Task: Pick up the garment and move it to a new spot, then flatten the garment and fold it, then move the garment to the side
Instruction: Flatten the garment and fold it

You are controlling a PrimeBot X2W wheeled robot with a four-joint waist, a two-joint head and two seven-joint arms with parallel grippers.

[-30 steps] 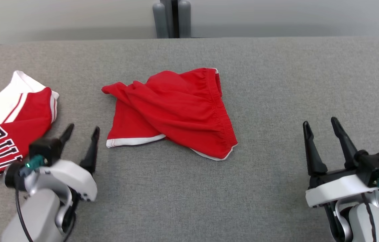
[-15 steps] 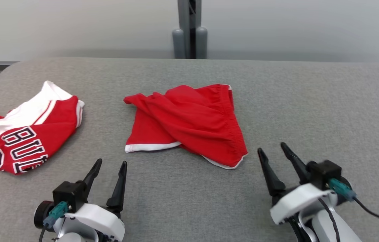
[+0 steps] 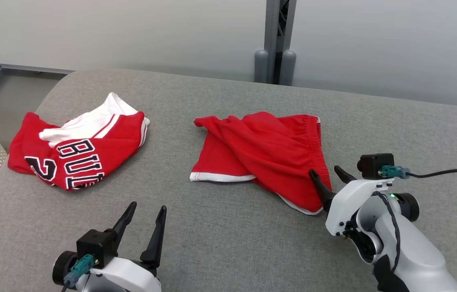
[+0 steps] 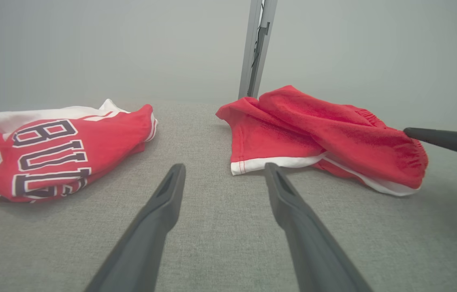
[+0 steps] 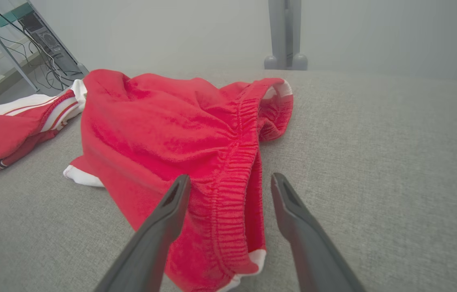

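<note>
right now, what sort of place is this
Probably a robotics lab or test room, not a home: a grey fabric-covered worktable, a metal post against a plain wall, and a dark equipment box with loose cables.

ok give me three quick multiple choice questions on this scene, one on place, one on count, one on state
1. Where do the red shorts lie? A on top of the jersey; B to the jersey's right, apart from it; C hanging off the edge.
2. How many garments lie on the grey surface? A one; B two; C four.
3. The right pincer is: A shut on the jersey; B lifting the shorts; C open, straddling the waistband of the shorts.
Answers: 1 B, bare grey cloth shows between them; 2 B, just shorts and jersey; 3 C, the right wrist view shows the waistband between its spread jaws.
</note>
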